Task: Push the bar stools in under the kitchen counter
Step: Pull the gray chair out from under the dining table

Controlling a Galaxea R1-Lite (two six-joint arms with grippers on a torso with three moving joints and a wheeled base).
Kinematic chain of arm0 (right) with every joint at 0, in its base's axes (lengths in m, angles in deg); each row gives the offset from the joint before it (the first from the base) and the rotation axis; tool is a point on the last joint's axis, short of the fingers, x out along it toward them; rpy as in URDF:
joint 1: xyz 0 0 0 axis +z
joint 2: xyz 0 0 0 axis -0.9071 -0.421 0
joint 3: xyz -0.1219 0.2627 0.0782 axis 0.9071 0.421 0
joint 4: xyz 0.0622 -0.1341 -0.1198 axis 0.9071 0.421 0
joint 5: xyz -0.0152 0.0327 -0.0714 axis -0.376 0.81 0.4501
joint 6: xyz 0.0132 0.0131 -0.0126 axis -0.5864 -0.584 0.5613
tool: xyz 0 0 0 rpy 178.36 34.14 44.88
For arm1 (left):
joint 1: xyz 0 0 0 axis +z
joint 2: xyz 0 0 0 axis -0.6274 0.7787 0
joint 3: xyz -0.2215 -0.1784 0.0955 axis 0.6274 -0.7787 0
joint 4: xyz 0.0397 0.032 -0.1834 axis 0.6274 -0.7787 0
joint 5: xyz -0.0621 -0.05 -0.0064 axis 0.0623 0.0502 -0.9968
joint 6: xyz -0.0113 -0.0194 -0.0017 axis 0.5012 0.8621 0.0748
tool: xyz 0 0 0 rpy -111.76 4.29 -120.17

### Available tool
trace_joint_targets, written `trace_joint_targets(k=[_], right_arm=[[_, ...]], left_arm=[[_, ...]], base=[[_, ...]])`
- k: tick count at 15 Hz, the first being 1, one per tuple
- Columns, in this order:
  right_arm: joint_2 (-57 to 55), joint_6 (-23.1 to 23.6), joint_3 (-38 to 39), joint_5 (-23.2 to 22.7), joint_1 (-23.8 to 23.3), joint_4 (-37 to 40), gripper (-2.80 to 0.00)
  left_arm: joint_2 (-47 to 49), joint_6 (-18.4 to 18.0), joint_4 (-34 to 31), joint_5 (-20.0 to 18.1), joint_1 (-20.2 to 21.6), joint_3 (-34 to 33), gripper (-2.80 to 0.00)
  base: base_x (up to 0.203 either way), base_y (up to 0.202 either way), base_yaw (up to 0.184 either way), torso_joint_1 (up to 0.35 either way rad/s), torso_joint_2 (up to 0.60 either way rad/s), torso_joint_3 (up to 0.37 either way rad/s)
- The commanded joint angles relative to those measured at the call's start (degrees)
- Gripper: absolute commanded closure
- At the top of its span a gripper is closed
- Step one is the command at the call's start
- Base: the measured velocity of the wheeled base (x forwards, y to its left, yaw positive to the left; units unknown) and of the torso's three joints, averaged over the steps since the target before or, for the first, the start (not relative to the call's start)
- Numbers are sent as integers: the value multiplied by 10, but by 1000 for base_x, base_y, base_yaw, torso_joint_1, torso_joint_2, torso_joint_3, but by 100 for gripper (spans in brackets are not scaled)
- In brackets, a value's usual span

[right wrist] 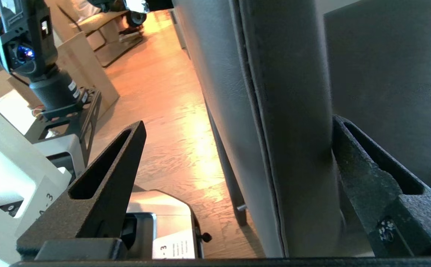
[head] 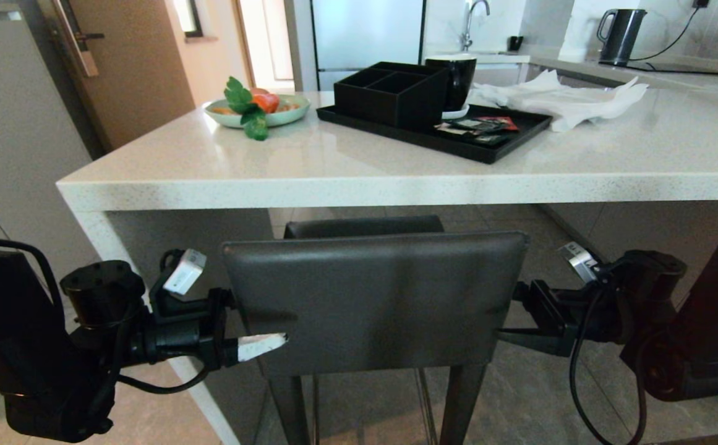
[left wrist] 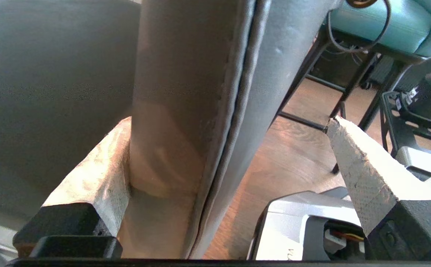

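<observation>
Both pincers spread, straddling grey stool backrest edges.
Grey stool (head: 374,303) at surface (head: 359,179) edge, seat partly under; left pincer (head: 253,327) and right pincer (head: 519,315) flank backrest; teal stool (left wrist: 386,26) behind.

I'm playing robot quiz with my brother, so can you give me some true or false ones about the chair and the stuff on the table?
1. The grey stool stands in front of the white counter. True.
2. Both grippers are shut tight. False: the left gripper and right gripper are open, each straddling one side edge of the stool's back.
3. A bowl with fruit and green leaves sits on the counter. True.
4. The black tray is empty. False: it holds a black organizer box, a black cup and small packets.
5. The teal stool shows in the left wrist view. True.
</observation>
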Motion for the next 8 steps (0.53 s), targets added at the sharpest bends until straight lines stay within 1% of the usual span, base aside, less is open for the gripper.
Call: trace_joint_targets(k=[1, 4, 8], right_arm=[[-8, -1, -5, -4, 13, -5, -280], [-3, 0, 7, -4, 36, -5, -280], [9, 2, 27, -4, 34, -5, -280]], left_arm=[[0, 0, 5, -4, -1, -2, -280], [-8, 0, 5, -4, -2, -9, -280], [-18, 0, 5, -4, -2, -25, -280]], base=[[0, 0, 0, 0, 0, 0], [0, 0, 0, 0, 0, 0], [0, 0, 0, 0, 0, 0]])
